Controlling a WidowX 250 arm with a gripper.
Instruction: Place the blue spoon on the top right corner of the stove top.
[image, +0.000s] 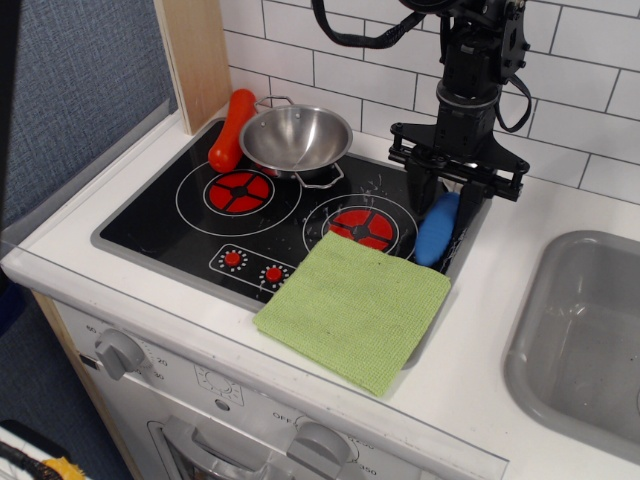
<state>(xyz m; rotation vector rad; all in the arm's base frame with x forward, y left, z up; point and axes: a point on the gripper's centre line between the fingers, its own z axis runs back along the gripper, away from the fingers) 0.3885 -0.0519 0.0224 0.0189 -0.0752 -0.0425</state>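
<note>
The blue spoon (437, 230) is tilted between the fingers of my gripper (444, 205). Only its ribbed blue handle shows; the silver bowl is hidden. Its lower end is at or just above the glass. The gripper is opening to let go of the spoon and stands over the right side of the black stove top (150, 225), right of the right-hand red burner (362, 227) and close to the grey rim. The far right corner of the stove top lies just behind the gripper, partly hidden by it.
A steel pan (295, 138) sits at the back of the stove top, with a red-orange handled utensil (231, 130) to its left. A green cloth (353, 308) covers the front right corner. A grey sink (585, 330) lies to the right. White tiles stand behind.
</note>
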